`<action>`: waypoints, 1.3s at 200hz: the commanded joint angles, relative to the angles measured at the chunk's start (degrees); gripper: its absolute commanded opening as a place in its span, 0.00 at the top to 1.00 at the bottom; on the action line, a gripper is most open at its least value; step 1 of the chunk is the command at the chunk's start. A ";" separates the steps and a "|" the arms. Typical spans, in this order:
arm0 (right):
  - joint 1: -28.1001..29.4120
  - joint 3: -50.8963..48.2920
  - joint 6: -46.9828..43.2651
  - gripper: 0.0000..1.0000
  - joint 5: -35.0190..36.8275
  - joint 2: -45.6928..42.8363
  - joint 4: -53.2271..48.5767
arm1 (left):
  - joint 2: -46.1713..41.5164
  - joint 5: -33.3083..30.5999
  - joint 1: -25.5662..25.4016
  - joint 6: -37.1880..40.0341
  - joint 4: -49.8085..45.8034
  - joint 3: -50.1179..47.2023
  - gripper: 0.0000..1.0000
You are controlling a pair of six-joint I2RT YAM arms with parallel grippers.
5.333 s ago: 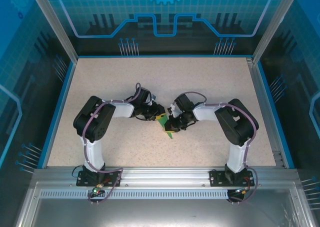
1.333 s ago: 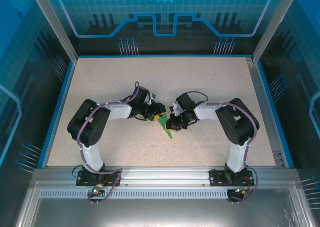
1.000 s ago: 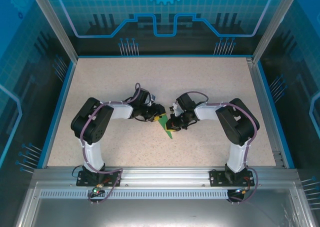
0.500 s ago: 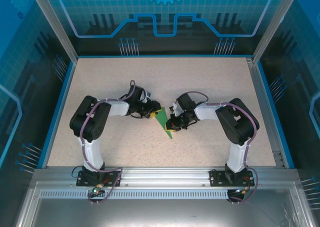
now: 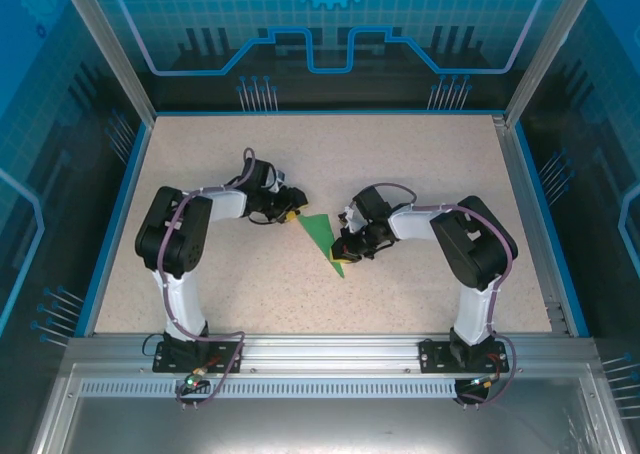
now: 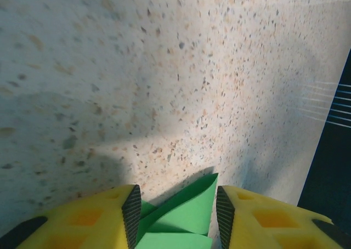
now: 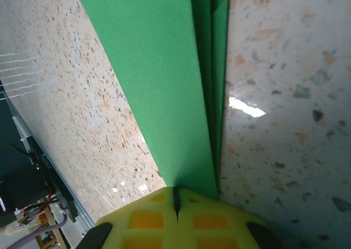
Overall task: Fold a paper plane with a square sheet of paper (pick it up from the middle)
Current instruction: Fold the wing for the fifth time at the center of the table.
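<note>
Top external view: the paper plane [image 5: 322, 239] lies flat near the middle of the tabletop [image 5: 400, 164], between the two claws. It is a narrow green wedge, broad at its far left end and tapering to a point at its near right end.

Right wrist view: the paper plane [image 7: 159, 79] shows as several stacked green layers with straight folded edges running side by side. The layers narrow toward the right claw [image 7: 176, 197], whose yellow fingers [image 7: 148, 221] are pressed together with no gap, and the green paper enters the seam between them. The right claw is therefore closed and gripping the paper plane. In the top external view, the right claw [image 5: 345, 249] sits on the right edge of the wedge, close to the pointed end.

Left wrist view: the left claw [image 6: 175, 205] stands with its jaws apart. The yellow fingers [image 6: 82, 219] carry dark pads on their inner faces. A folded corner of the paper plane [image 6: 186, 216] lies in the gap between them. Contact between the pads and the paper cannot be determined. In the top external view, the left claw [image 5: 291, 215] sits just beside the broad far left corner of the wedge.

The tabletop is speckled beige, with a blue rim and an aluminium frame around it.
</note>
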 commanded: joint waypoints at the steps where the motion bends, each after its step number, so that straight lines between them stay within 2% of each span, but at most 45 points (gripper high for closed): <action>1: 0.82 -2.43 0.18 1.00 5.32 4.87 -7.28 | -4.54 -0.66 0.19 1.74 -3.30 1.18 0.55; 36: 0.94 -1.86 0.45 1.00 5.47 4.89 -7.62 | -10.35 -0.51 -0.73 -1.36 -1.39 -2.23 0.54; 61: 0.96 -1.74 0.80 1.00 5.79 4.94 -7.56 | -12.73 -0.20 -3.86 -2.68 -0.25 -4.10 0.54; 121: 1.15 -1.15 1.26 1.00 6.08 4.17 -7.70 | -6.45 0.46 -10.50 -7.69 5.17 -5.73 0.58; 191: 1.16 1.10 -0.12 0.98 5.05 0.84 -9.12 | -0.99 -2.99 -10.95 -9.54 2.20 -6.04 0.63; 236: 2.88 3.71 1.11 0.94 2.08 -2.41 -6.17 | 0.14 -3.61 -10.92 -9.24 0.79 -6.21 0.64; 260: 3.63 4.61 1.37 0.93 3.63 -1.26 -6.22 | 0.50 -3.58 -10.90 -9.18 0.88 -6.33 0.65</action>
